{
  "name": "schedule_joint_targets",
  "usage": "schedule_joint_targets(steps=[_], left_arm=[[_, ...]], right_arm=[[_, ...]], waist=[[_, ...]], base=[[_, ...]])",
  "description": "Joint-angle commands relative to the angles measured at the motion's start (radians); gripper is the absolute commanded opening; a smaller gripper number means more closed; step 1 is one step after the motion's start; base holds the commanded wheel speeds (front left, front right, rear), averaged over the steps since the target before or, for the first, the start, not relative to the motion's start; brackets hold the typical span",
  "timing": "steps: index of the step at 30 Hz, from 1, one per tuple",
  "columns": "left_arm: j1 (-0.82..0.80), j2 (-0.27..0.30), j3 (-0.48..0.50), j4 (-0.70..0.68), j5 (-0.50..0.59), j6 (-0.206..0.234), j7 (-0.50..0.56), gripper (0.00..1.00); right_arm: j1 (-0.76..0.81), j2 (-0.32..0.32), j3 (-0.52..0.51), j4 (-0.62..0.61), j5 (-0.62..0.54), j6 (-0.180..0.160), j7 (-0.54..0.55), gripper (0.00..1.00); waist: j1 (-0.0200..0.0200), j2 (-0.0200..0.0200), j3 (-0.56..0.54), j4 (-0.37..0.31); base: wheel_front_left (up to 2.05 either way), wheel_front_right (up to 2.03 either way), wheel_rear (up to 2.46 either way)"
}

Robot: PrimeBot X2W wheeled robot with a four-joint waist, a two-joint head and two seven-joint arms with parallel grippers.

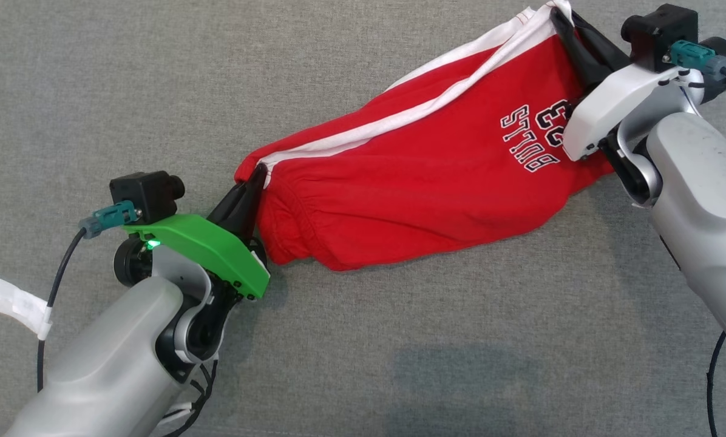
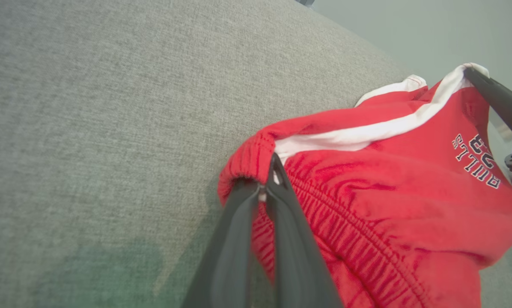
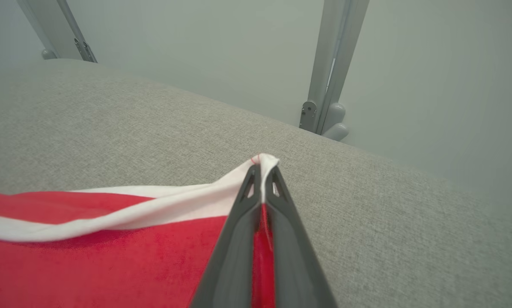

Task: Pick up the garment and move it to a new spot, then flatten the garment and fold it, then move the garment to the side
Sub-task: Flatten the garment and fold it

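Both grippers, left gripper (image 1: 255,182) and right gripper (image 1: 562,19), pinch opposite ends of the red shorts (image 1: 424,176), so keep tension even and lower them flat onto the grey surface (image 1: 156,91).

Garment (image 1: 411,182): you have one, red with white trim.
Grippers: you count two, the left gripper (image 1: 256,177) and the right gripper (image 1: 562,18).
Wrist cameras: you see two, the left wrist camera (image 1: 147,194) and the right wrist camera (image 1: 660,30).
Posts: you can count two, the nearer post (image 3: 331,64) and the farther post (image 3: 57,30).
Grey surface (image 1: 96,91): you have one.
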Motion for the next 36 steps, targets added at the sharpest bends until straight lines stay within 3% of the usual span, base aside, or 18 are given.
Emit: schedule_joint_targets(steps=[1,8,19,21,22,24,29,32,33,34,36], left_arm=[[-0.012,0.001,0.000,0.004,0.003,-0.003,-0.007,0.00],[-0.015,-0.014,0.003,0.034,0.011,0.013,-0.024,0.00],[-0.016,-0.024,0.005,0.046,0.004,0.001,-0.030,0.00],[-0.017,-0.024,0.004,0.046,0.004,0.002,-0.028,0.00],[-0.017,-0.024,0.004,0.046,0.004,0.002,-0.028,0.00],[-0.019,-0.022,0.005,0.048,0.003,0.002,-0.026,0.00],[-0.014,-0.015,0.008,0.047,0.001,0.012,-0.024,0.00],[0.004,-0.009,0.005,0.034,0.006,0.019,-0.027,0.30],[0.012,-0.006,0.004,0.027,0.009,0.023,-0.030,0.51],[0.020,-0.002,0.004,0.019,0.011,0.027,-0.035,1.00],[0.035,0.012,0.004,0.004,0.021,0.038,-0.045,1.00]], right_arm=[[-0.007,0.007,0.008,0.008,0.007,-0.001,-0.006,0.00],[-0.066,0.028,0.058,0.090,0.020,-0.001,-0.024,0.00],[-0.123,0.044,0.080,0.194,-0.004,-0.001,-0.048,0.00],[-0.127,0.048,0.085,0.205,-0.006,-0.001,-0.053,0.42],[-0.127,0.048,0.085,0.205,-0.006,-0.001,-0.053,0.42],[-0.132,0.054,0.091,0.212,-0.010,-0.001,-0.055,1.00],[-0.135,0.062,0.102,0.228,-0.010,-0.001,-0.058,1.00],[-0.122,0.057,0.126,0.218,0.014,-0.001,-0.037,1.00],[-0.117,0.050,0.134,0.213,0.023,-0.001,-0.029,1.00],[-0.108,0.046,0.146,0.205,0.031,-0.001,-0.016,1.00],[-0.096,0.031,0.156,0.183,0.053,-0.001,-0.005,1.00]], waist=[[0.0000,0.0000,-0.001,0.000],[0.0000,0.0000,0.004,0.009],[0.0000,0.0000,0.019,0.013],[0.0000,0.0000,0.021,0.011],[0.0000,0.0000,0.021,0.011],[0.0000,0.0000,0.023,0.007],[0.0000,0.0000,0.013,-0.007],[0.0000,0.0000,-0.008,-0.017],[0.0000,0.0000,-0.018,-0.020],[0.0000,0.0000,-0.028,-0.024],[0.0000,0.0000,-0.053,-0.031]], base=[[0.00,0.00,0.00],[0.00,0.00,0.00],[0.00,0.00,0.00],[0.00,0.00,0.00],[0.00,0.00,0.00],[0.00,0.00,0.00],[0.00,0.00,0.00],[0.00,0.00,0.00],[0.00,0.00,0.00],[0.00,0.00,0.00],[0.00,0.00,0.00]])
